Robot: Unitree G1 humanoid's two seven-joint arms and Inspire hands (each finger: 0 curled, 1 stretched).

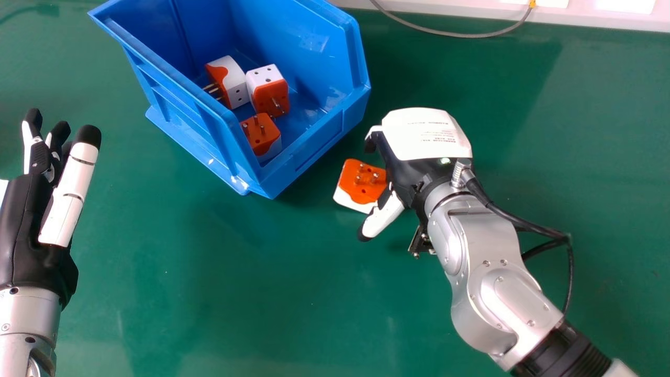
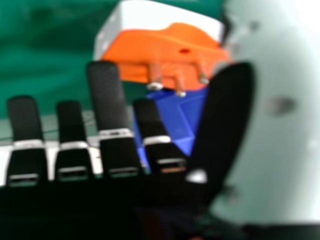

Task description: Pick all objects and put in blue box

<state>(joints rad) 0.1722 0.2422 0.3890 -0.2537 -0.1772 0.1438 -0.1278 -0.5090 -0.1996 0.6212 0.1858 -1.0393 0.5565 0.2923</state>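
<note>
While in head view, three adapters (image 1: 269,91) inside box (image 1: 327,34)

In the upper left of the frame the blue box (image 1: 316,70) holds three orange-and-white adapters (image 1: 270,95), while a fourth adapter (image 1: 361,183) sits near the centre beside the right hand (image 1: 405,167), and the left hand (image 1: 31,225), fingers straight, is at the left edge

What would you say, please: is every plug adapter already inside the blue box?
No, one orange and white adapter is outside the blue box, by the right hand.
</note>
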